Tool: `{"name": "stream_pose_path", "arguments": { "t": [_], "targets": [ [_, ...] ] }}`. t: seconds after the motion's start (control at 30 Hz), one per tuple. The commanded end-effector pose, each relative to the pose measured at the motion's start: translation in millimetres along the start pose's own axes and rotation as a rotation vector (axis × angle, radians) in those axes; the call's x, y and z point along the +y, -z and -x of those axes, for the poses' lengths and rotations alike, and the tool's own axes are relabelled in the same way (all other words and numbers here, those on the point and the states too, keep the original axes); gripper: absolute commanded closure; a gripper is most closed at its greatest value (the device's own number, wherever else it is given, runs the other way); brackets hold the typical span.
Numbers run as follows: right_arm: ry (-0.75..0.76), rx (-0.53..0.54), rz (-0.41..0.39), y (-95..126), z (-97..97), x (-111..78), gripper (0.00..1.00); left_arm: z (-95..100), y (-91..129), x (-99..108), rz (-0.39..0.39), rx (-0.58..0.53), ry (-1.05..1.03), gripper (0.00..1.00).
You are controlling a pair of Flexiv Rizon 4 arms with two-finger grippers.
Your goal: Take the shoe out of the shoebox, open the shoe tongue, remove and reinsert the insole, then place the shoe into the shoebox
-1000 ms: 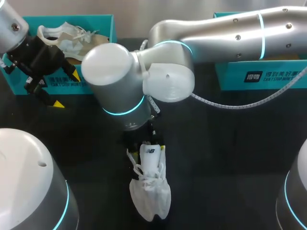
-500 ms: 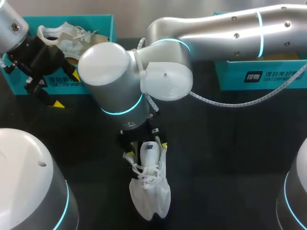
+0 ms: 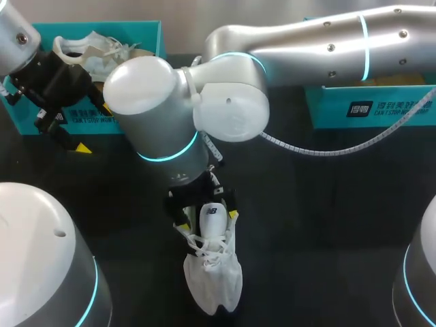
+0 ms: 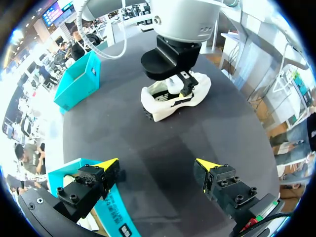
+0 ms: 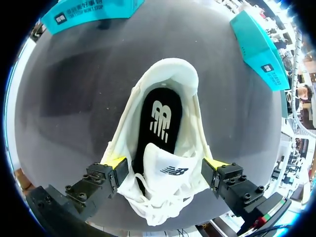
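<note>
White shoe [image 3: 212,272] lies on the worktop [image 3: 327,225] between the spread fingers [image 5: 116,163] of the right tool [image 5: 166,162], tongue [image 5: 170,169] at the tips and heel [image 5: 168,66] straight ahead, long axis running out along the fingers, while the left tool [image 4: 157,163], also spread, hangs well apart.

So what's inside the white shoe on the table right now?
Inside the white shoe lies a black insole with a white logo, seen through the opening. Its front end runs under the white tongue, so the toe area is hidden.
</note>
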State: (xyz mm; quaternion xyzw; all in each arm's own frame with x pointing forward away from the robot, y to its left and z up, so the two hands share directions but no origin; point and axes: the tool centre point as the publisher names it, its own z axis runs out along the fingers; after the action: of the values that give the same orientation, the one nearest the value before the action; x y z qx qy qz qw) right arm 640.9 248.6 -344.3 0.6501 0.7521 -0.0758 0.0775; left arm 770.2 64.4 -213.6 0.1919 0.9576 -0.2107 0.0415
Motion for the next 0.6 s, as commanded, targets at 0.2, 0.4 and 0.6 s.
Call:
{"name": "stream_pose_path", "arguments": {
  "t": [0.2,0.4,0.6],
  "targets": [
    [-0.471,0.015,-0.006,6.1,2.1,-28.1,0.00,-1.0,0.6,0.0,0.002,-0.001,0.000,0.00],
    [-0.482,0.024,-0.016,14.2,5.5,-46.9,0.00,-1.0,0.6,0.0,0.002,-0.001,0.000,0.00],
    [-0.505,0.055,-0.017,25.2,6.1,-73.3,0.00,-1.0,0.6,0.0,0.002,-0.001,0.000,0.00]
  ]
}}
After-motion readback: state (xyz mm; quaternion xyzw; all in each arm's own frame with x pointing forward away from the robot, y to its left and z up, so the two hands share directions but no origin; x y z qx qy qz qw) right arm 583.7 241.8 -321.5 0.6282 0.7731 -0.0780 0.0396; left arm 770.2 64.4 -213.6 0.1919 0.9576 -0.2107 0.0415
